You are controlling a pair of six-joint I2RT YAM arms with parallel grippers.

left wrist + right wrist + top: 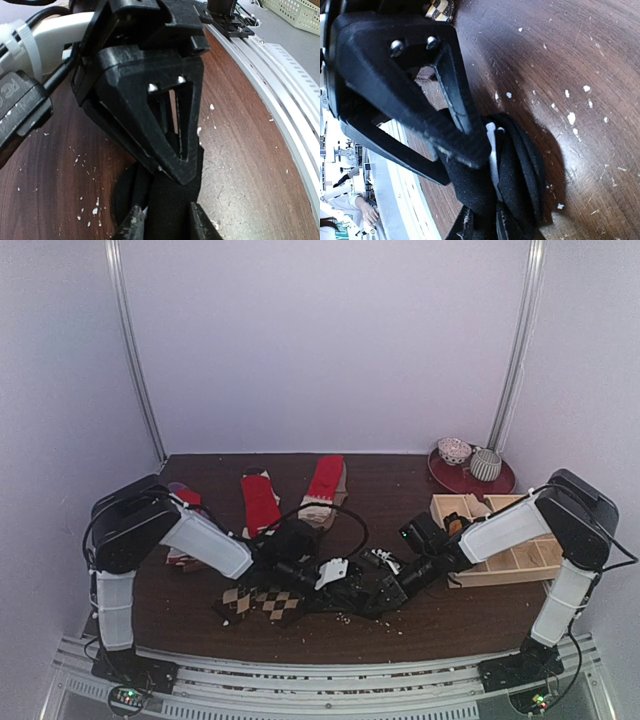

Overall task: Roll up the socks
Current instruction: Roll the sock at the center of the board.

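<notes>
Left tool (pixel 181 170) clamped on black white-striped fabric sock (pixel 520 170), right tool (pixel 470 150) clamped on same sock, sock bunched between 2 tools, on dark brown wooden surface (pixel 395 490), front centre.

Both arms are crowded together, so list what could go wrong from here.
The left gripper and right gripper pinch the same black sock at close quarters, so they could collide. The sock's folds look loose in the right wrist view, so the roll may spring open on release. The argyle sock lies close by and could get dragged.
</notes>
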